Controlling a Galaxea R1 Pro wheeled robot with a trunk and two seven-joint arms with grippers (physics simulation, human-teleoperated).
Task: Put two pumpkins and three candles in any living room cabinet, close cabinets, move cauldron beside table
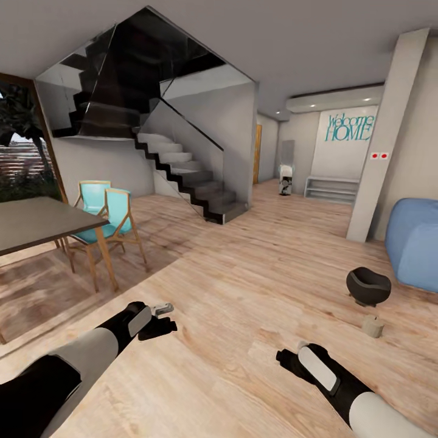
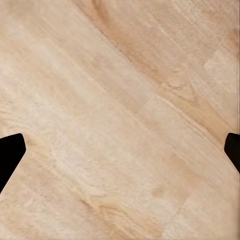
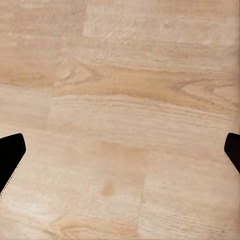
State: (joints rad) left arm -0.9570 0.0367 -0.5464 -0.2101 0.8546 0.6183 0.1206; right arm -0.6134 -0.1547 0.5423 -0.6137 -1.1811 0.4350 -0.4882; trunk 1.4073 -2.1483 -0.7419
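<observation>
Left arm: my left gripper [image 1: 159,323] reaches forward, low, jaws spread wide.
Right arm: my right gripper [image 1: 286,358] points down, jaws apart, empty.

Cauldron and one candle on the floor, as I see them.
The black cauldron [image 1: 368,286] sits tilted; the beige candle [image 1: 372,326] stands near it.

Candle [image 1: 372,326] just before cauldron [image 1: 368,286], floor [image 1: 243,292]
</observation>
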